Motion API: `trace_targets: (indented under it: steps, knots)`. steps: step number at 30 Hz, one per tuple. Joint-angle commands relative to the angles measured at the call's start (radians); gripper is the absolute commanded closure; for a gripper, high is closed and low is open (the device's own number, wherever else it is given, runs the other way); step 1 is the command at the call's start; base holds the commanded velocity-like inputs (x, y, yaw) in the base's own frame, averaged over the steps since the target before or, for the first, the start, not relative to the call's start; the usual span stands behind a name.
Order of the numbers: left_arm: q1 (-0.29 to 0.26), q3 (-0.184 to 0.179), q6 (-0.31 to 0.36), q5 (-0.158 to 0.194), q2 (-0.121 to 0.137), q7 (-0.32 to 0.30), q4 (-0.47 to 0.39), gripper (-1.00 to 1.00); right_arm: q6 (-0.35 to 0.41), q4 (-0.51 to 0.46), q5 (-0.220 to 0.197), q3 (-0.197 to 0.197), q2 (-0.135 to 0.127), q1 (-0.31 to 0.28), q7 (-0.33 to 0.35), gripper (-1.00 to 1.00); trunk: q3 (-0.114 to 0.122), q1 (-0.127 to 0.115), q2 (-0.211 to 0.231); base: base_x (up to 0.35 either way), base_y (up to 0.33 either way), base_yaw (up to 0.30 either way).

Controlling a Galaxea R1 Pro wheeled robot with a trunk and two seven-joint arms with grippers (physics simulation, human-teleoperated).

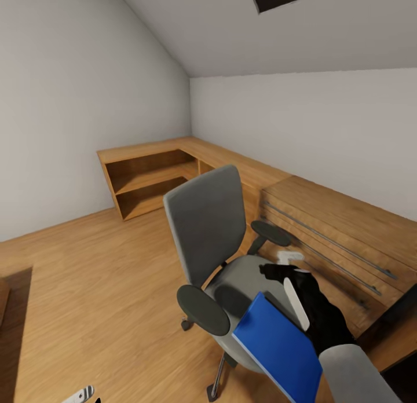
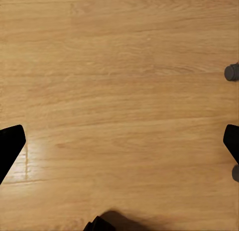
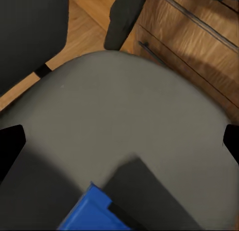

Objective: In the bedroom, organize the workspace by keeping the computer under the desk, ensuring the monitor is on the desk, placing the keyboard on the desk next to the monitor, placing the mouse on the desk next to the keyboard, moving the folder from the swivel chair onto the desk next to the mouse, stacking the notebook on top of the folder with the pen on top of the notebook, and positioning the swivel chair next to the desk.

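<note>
1. Your right arm reaches forward from the lower right of the head view, its black right gripper (image 1: 289, 275) over the seat of the swivel chair (image 1: 211, 229).
2. The folder (image 1: 281, 348) is tilted, 1 edge raised above the grey seat, beside your right forearm. In the right wrist view a corner of it (image 3: 87, 213) appears at the bottom edge, not between the wide-open fingers, so the jaws are not closed on it.
3. The chair stands on the wooden floor (image 1: 87, 293), just in front of the light wooden cabinets (image 1: 336, 229).
4. Your left gripper (image 2: 119, 151) points straight down at bare floor, its 2 fingertips (image 2: 10, 146) wide apart and holding nothing.
</note>
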Motion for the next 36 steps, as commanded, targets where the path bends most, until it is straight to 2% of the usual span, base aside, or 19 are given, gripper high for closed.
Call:
trace_targets:
  steps: [1,8,9,10,14,15,17,19,23,27,36]
  knots:
    - [0.0,-0.001,0.004,0.009,0.001,0.005,-0.002,-1.0,0.015,-0.025,-0.02,-0.007,-0.001,0.011,-0.01,-1.0,-0.001,0.0,0.0,0.0,0.0,0.0]
    - [0.0,-0.001,0.004,0.009,0.001,0.003,-0.002,-1.0,0.095,-0.15,-0.102,-0.096,0.002,0.065,-0.012,-1.0,-0.001,0.0,0.0,0.0,0.0,0.0]
    - [0.0,-0.001,0.004,0.009,0.001,0.003,-0.002,-1.0,0.112,-0.166,-0.127,-0.11,0.002,0.07,-0.012,-1.0,-0.001,0.0,0.0,0.0,0.0,0.0]
    - [0.0,-0.001,0.004,0.009,0.0,0.003,0.002,-1.0,0.151,-0.188,-0.188,-0.132,0.001,0.09,-0.013,-1.0,-0.001,0.0,0.0,0.0,0.0,0.0]
    - [0.0,-0.001,0.004,0.009,0.001,0.003,0.008,-1.0,0.17,-0.214,-0.218,-0.145,-0.001,0.119,-0.014,-1.0,-0.001,0.0,0.0,-0.008,0.0,0.0]
    - [0.0,-0.001,0.004,0.009,0.001,0.003,0.01,-1.0,0.178,-0.234,-0.226,-0.153,-0.001,0.137,-0.014,-1.0,-0.001,0.0,0.0,-0.108,0.0,0.0]
    - [0.0,-0.001,0.004,0.009,0.001,0.003,0.013,-1.0,0.2,-0.29,-0.241,-0.187,0.002,0.209,-0.013,-1.0,-0.001,0.0,0.0,-0.275,0.0,0.0]
    - [0.0,-0.001,0.004,0.009,0.001,0.003,0.013,-1.0,0.209,-0.294,-0.25,-0.195,0.003,0.217,-0.012,-1.0,-0.001,0.0,0.0,-0.321,0.0,0.0]
    - [0.0,-0.001,0.004,0.009,0.001,0.003,0.013,-1.0,0.218,-0.294,-0.31,-0.214,0.002,0.223,-0.013,-1.0,-0.001,0.0,0.0,-0.332,0.0,-0.005]
    - [0.0,-0.001,0.004,0.009,0.0,0.003,0.013,-1.0,0.22,-0.287,-0.354,-0.227,0.002,0.225,-0.013,-1.0,-0.001,0.0,0.0,-0.337,0.0,-0.103]
    - [0.0,-0.001,0.004,0.009,0.0,0.003,0.013,-1.0,0.221,-0.279,-0.37,-0.232,0.003,0.226,-0.012,-1.0,-0.001,0.0,0.0,-0.338,0.0,-0.164]
